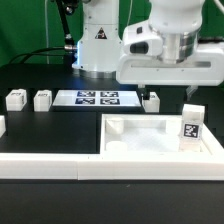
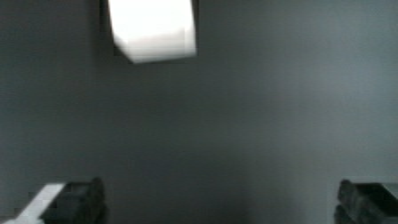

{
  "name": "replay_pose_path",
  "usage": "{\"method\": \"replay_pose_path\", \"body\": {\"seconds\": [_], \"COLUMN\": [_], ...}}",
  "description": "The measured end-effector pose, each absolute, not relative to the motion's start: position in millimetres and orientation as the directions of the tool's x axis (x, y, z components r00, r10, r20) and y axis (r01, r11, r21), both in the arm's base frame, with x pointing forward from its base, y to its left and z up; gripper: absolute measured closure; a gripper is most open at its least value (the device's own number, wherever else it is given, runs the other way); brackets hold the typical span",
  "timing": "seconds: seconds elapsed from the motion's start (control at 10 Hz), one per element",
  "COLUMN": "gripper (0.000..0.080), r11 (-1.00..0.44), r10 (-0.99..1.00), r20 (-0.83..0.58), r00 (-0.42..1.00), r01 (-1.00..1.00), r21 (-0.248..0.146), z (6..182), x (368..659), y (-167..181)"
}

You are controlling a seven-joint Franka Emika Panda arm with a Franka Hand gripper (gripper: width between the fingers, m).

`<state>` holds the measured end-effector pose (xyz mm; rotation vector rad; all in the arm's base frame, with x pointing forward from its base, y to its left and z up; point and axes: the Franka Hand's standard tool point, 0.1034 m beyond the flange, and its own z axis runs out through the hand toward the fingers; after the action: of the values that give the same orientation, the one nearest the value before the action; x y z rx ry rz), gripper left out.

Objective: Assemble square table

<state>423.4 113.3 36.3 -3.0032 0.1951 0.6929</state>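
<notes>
1. The square top (image 1: 160, 140) lies on the dark tabletop (image 1: 40, 130), toward the exterior view's right. Its rim faces up, and it sits just behind the long white border rail (image 1: 60, 165).
2. A tagged leg (image 1: 192, 122) stands upright at the top's right end. I can't tell whether it is fixed there or only set down.
3. Three more legs lie loose. The outer leg (image 1: 15, 99) and the second leg (image 1: 42, 99) sit side by side on the exterior view's left, near the marker board (image 1: 97, 98). The third leg (image 1: 150, 100) is just beside the board's other end, under the arm (image 1: 170, 50).
4. In the wrist view the pincer (image 2: 219, 205) is released, its two fingertips spread wide. Only bare tabletop shows between them, so it carries nothing.
5. A white piece (image 2: 151, 30) shows ahead of the fingertips and well apart from them. I'd guess it is the third leg, though it's too blurred to be sure.
6. To my eye this is the reach for a leg, early in the job, since most legs haven't been fitted yet.
7. The next move calls for shifting the pincer until that piece sits between the fingertips. Then it should lower squarely and clench across the narrow sides, so the leg comes up straight for carrying to a corner of the top.
8. A skewed grip could tip such a small block.
</notes>
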Motion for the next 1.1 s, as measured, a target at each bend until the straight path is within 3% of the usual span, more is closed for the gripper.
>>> {"method": "replay_pose_path", "body": {"seconds": [0.2, 0.6, 0.8, 1.1], "gripper": [0.0150, 0.0150, 0.0150, 0.0150], "r11": [-0.990, -0.988, -0.988, -0.982], "r10": [-0.118, -0.121, -0.128, -0.138], "r20": [-0.543, -0.735, -0.745, -0.775], "r00": [0.831, 0.668, 0.655, 0.617], "r01": [-0.141, -0.155, -0.154, -0.186], "r21": [-0.001, 0.022, 0.034, 0.027], "z": [30.3, 25.2, 11.6, 9.2], "x": [394, 394, 386, 379], "y": [110, 103, 106, 105]}}
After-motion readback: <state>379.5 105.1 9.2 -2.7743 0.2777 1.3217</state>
